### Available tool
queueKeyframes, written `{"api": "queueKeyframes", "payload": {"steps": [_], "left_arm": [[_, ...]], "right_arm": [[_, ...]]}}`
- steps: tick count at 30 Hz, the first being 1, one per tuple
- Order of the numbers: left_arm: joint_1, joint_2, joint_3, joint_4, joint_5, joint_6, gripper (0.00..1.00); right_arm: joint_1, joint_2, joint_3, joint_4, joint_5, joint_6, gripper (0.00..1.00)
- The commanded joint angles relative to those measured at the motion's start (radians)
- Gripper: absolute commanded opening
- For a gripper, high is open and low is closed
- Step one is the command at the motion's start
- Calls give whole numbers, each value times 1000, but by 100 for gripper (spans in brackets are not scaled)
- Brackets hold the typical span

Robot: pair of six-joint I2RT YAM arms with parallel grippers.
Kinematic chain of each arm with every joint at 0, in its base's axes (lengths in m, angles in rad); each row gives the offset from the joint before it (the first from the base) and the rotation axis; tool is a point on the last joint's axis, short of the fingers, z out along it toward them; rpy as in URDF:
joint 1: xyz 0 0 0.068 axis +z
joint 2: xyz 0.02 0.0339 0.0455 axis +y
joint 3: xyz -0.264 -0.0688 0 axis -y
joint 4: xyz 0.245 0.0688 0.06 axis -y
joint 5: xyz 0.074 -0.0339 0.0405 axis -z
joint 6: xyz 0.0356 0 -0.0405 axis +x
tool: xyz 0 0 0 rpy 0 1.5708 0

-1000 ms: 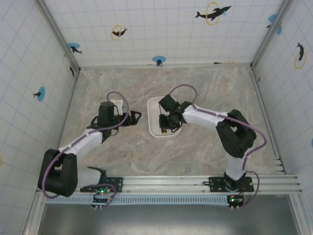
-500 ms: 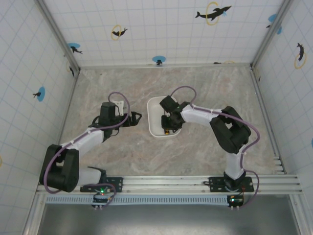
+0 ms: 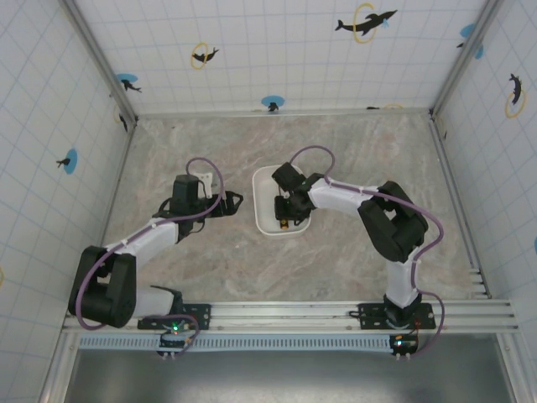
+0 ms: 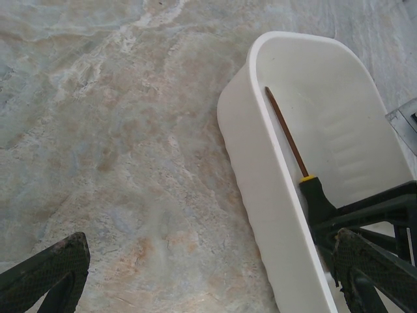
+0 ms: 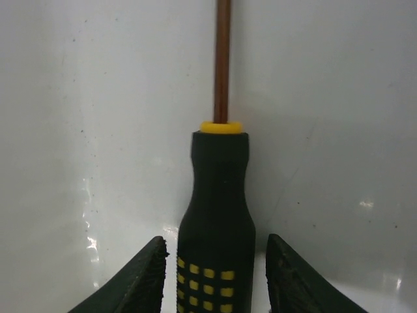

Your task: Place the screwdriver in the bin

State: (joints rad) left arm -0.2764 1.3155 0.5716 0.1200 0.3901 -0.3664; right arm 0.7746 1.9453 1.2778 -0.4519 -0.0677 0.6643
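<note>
screwdriver spot: the screwdriver [image 4: 315,195] lies flat inside the bin [image 4: 254,169]. Its handle sits between the right gripper [image 5: 215,244] fingers [image 5: 133,280] and its shaft points straight out ahead of them.
right fingers: spread a little. There's a thin strip of white bin floor on each side of the handle, so they look like they're not pinching it.
left fingers: the left gripper [image 4: 212,236] has its fingers [image 4: 52,270] wide apart with nothing held. Bare table [image 4: 98,130] and the bin's near wall sit ahead of and between them.
where we're at: looks basically done to me, the tool is in and let go.
what could go wrong #1: the gaps beside the handle are slim. If the right arm pulls out crooked, a finger could catch the handle and flick or drag it over the low rim.
what could go wrong #2: the bin looks light. A bump from either set of fingers could shove or tip it, and the left ones are just beside its wall.
count: 1 screwdriver, 1 bin, 2 grippers with 2 fingers each.
</note>
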Motion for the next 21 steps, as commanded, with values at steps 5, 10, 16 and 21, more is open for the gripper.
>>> {"api": "queueKeyframes", "payload": {"steps": [5,10,16,21], "left_arm": [[-9,-62,60,-32,-50,36,98],[-7,-92,134,-109,-100,84,97],[-8,-164,230,-178,-274,155,98],[-6,-288,210,-124,-482,241,98]], "right_arm": [[11,-49,72,-158,90,-66,58],[35,-90,198,-340,197,-140,68],[7,-163,279,-505,268,-247,78],[-104,-279,260,-531,287,-389,78]]}}
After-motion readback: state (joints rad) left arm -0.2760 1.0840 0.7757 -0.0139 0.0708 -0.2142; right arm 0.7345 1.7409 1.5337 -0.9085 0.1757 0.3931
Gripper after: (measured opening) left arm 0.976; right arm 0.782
